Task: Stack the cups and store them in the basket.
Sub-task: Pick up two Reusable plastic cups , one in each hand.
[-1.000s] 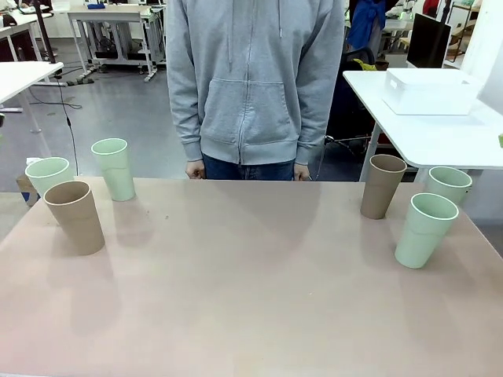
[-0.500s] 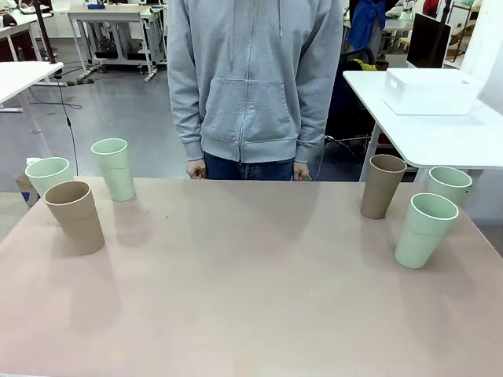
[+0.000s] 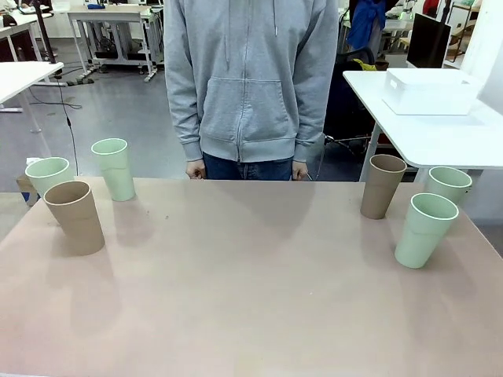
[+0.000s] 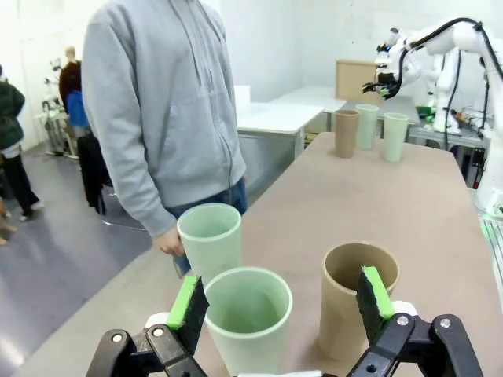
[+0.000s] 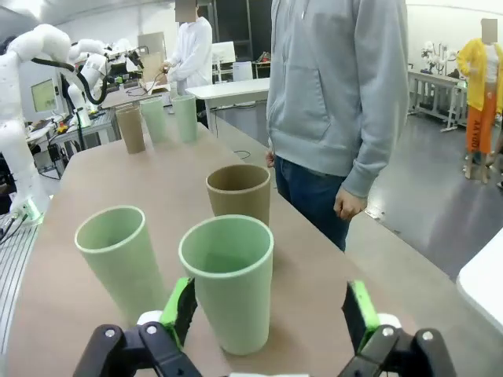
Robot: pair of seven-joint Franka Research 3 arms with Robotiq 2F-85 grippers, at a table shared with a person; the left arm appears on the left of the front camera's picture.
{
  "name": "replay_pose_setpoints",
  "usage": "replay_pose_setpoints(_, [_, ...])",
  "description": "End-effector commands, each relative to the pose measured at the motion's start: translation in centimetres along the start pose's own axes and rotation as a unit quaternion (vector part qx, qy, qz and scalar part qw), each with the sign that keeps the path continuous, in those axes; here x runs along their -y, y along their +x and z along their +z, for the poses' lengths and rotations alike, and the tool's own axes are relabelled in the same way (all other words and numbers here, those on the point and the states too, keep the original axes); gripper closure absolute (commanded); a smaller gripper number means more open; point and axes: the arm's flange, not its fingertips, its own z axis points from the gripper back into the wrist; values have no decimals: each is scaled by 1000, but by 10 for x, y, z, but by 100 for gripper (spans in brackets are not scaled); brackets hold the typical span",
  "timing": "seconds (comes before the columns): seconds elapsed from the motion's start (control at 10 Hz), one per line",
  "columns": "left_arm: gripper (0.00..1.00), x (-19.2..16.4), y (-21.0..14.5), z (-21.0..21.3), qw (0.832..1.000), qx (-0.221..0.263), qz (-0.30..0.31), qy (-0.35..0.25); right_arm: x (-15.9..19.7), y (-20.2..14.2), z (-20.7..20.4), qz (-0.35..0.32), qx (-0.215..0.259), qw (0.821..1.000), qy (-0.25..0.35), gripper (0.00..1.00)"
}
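Three cups stand at the table's left: a tan one [image 3: 75,216] and two mint ones [image 3: 47,177] [image 3: 114,169]. At the right stand a tan cup [image 3: 383,185] and two mint cups [image 3: 449,184] [image 3: 425,230]. The white basket [image 3: 431,90] sits on a side table behind the right corner. My left gripper [image 4: 281,298] is open, just short of a mint cup [image 4: 247,318], with a tan cup [image 4: 357,294] beside it. My right gripper [image 5: 269,310] is open too, close behind a mint cup [image 5: 228,279], and nothing is held.
A person in a grey hoodie [image 3: 251,78] stands at the far edge, hands [image 3: 195,169] hanging at table height. The broad middle of the tabletop [image 3: 251,267] lies between the two cup groups. White desks stand in the room behind.
The person has shifted slightly. The cups have not moved.
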Motion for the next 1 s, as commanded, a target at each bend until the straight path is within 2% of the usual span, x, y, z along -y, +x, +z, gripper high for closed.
replay_pose_setpoints(0.0, [0, -10, -2, 10, 999, -18, 25, -28, -4, -17, -6, 5, 14, 1000, 7, 0])
replay_pose_setpoints(0.1, [0, 0, 0, 0, 1000, 0, 0, 0, 0, 0, 0, 0, 0, 1000, 0, 0])
replay_pose_setpoints(0.7, [0, -6, 0, 3, 1000, -2, -1, -8, 1, -5, 1, 4, 3, 1000, 1, 0])
replay_pose_setpoints(0.8, [0, -30, -8, 0, 999, -2, 0, -35, 8, -13, -5, 12, 22, 997, 77, 0])
replay_pose_setpoints(0.9, [0, -42, -19, -4, 998, -16, 1, -53, 10, -23, -10, 21, 30, 993, 112, 0])
